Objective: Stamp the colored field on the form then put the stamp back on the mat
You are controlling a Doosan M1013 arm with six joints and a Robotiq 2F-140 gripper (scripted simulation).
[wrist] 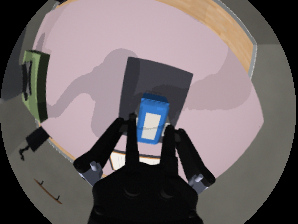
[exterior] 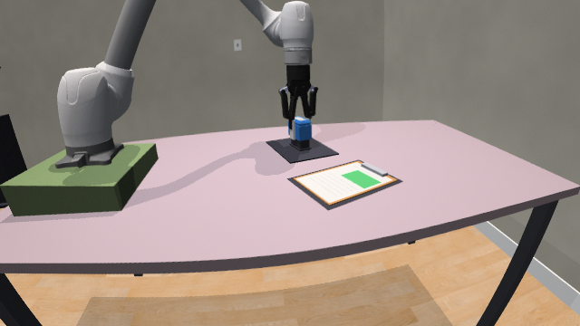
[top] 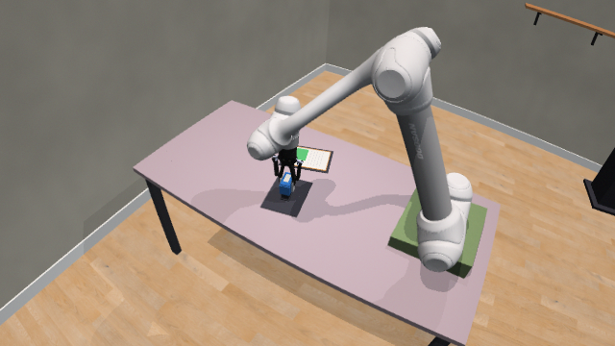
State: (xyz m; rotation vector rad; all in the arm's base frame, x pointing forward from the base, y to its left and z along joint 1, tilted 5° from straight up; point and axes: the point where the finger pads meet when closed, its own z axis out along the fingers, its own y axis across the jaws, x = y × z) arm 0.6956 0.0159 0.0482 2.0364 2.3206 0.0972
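Note:
The blue stamp [top: 285, 185] stands upright on the dark mat [top: 286, 197] in the middle of the table. It also shows in the exterior view [exterior: 301, 131] and in the wrist view [wrist: 152, 120]. My gripper [exterior: 299, 123] points straight down over it, and its fingers are shut on the stamp's blue upper part, one on each side [wrist: 152, 137]. The stamp's base rests on the mat [exterior: 302, 152]. The form on its clipboard [exterior: 345, 182] lies beside the mat, with the green field [exterior: 361, 178] near the clip end.
The arm's green base block [exterior: 79, 178] stands at the far end of the table. The clipboard [top: 313, 158] lies just behind the gripper in the top view.

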